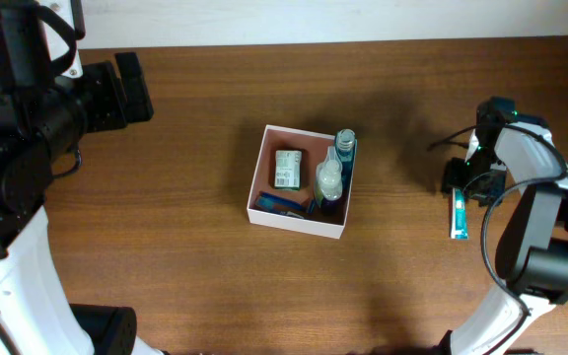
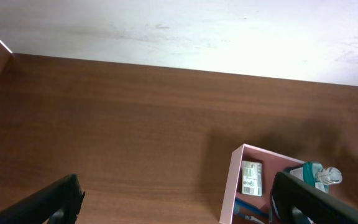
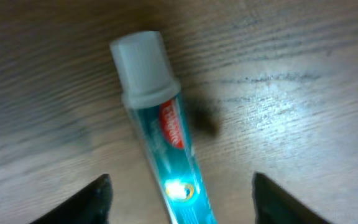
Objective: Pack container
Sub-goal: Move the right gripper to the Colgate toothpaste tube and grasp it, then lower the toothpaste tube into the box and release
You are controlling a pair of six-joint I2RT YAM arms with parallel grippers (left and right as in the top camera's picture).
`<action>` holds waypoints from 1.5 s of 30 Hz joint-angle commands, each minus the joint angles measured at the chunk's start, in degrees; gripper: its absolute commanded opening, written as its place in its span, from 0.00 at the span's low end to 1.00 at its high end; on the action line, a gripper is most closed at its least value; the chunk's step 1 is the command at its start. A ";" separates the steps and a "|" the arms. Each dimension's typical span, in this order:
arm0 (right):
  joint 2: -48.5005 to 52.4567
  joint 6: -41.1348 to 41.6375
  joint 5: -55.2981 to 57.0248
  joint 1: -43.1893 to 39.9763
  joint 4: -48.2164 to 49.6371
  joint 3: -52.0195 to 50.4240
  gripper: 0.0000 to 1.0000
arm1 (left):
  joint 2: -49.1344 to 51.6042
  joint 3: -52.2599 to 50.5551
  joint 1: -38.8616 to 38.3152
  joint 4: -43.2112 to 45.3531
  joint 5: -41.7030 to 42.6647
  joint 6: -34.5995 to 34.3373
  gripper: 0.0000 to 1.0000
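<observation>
The container [image 1: 260, 187], a square shallow box with white walls and a pinkish inside, sits mid-table and holds a green-white packet [image 1: 287, 169], clear bottles [image 1: 331, 176] and a blue item [image 1: 282, 204]. It also shows in the left wrist view [image 2: 235, 180]. A teal toothpaste tube [image 1: 459, 215] with a white cap lies on the table at the right. My right gripper [image 1: 473, 177] is open and hangs just over it; the tube [image 3: 166, 155] lies between the fingers [image 3: 182, 199]. My left gripper [image 2: 179, 202] is open and empty, high at the far left.
The wooden table [image 1: 166, 247] runs to a white wall at the back [image 2: 179, 31]. The left arm's black body [image 1: 28, 118] fills the upper left of the overhead view.
</observation>
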 commanded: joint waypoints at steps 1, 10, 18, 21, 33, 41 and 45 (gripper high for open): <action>2.25 -1.49 -0.55 -0.52 0.31 -0.09 0.49 | 0.15 -0.02 0.33 0.02 -0.42 0.55 1.00; 2.99 -1.51 -5.05 -0.42 -0.24 -0.07 0.17 | 0.15 0.00 0.33 0.02 -0.44 0.55 0.99; -6.91 -1.49 -9.53 0.94 -0.24 1.53 0.04 | 0.15 -0.02 0.33 0.02 -0.42 0.55 0.99; -14.47 -1.49 -11.69 3.87 -1.64 3.76 0.04 | 0.15 0.00 0.33 0.02 -0.42 0.55 0.99; -35.54 -11.52 -13.44 37.53 -1.92 6.54 0.04 | 0.15 -0.02 0.33 0.02 -0.42 0.55 0.99; -27.36 -23.30 -2.38 52.24 -1.86 5.79 0.04 | 0.15 -0.02 0.33 0.02 -0.44 0.55 0.99; -19.80 -26.67 -2.36 52.85 -0.74 5.79 0.04 | 0.15 -0.02 0.33 0.02 -0.44 0.55 0.99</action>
